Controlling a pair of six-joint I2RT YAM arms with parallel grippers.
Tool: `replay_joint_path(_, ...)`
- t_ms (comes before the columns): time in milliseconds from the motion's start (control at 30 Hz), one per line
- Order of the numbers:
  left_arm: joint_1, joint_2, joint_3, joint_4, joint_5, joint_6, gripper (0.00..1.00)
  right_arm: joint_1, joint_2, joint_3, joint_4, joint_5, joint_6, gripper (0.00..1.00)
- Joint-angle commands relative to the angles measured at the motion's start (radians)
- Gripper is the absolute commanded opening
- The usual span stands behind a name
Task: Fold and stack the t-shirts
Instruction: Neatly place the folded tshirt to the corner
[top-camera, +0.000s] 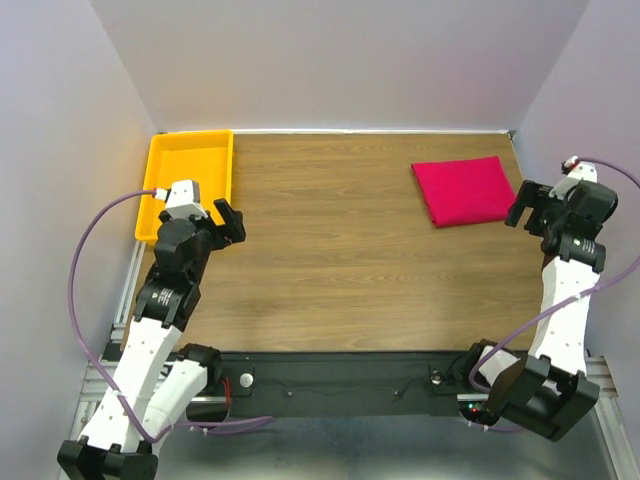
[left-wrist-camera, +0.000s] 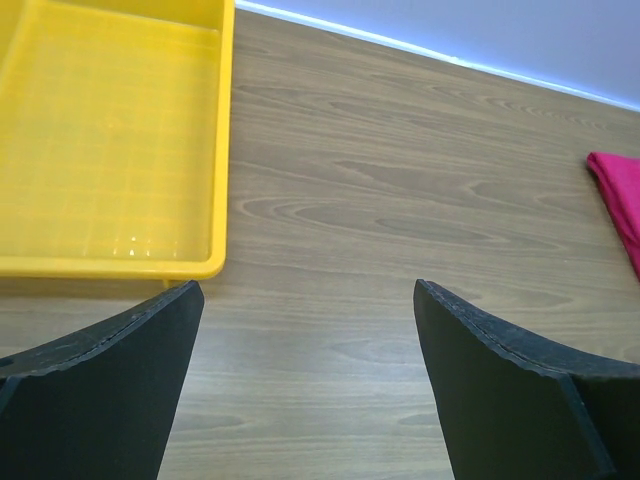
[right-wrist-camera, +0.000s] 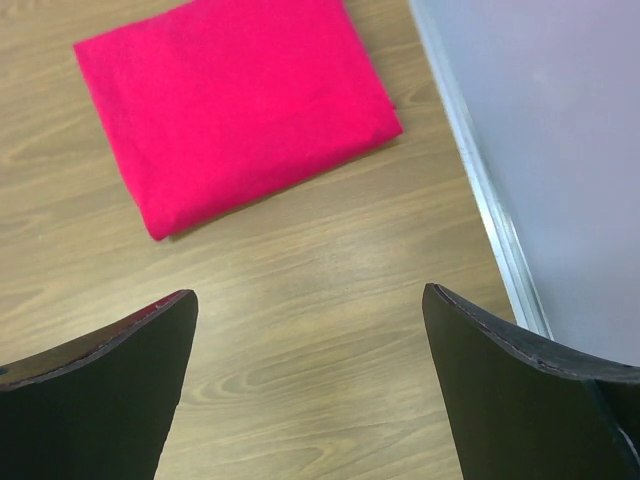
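The folded t-shirt (top-camera: 465, 190) lies at two o'clock. Left pincer (left-wrist-camera: 308, 290) and right pincer (right-wrist-camera: 310, 295) gape empty; they should lift clear without brushing it.

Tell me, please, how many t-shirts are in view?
1. The folded red t-shirt lies on the table's far right, beside the right gripper. The yellow tray holds none.

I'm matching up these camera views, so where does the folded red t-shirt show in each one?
Top external: folded red t-shirt, far right, toward the back.
Left wrist: only its edge, at the right border.
Right wrist: upper left, cut off by the top edge.
Shared landmark: the wood-grain tabletop.
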Motion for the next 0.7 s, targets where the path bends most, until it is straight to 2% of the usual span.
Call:
replay_joint_path(0, 0.002, -0.049, 0.024, 0.009, -0.048, 0.025, 0.98, -0.006, -0.066, -0.015, 0.091, 0.114, 0.082, 1.0)
replay_joint_path(167, 0.002, -0.053, 0.019, 0.006, -0.03, 0.016, 0.98, -0.006, -0.083, -0.024, 0.091, 0.174, 0.082, 1.0)
replay_joint_path(667, 0.002, -0.07, -0.001, 0.003, -0.012, 0.016, 0.98, -0.006, -0.102, -0.058, 0.114, 0.145, 0.074, 1.0)
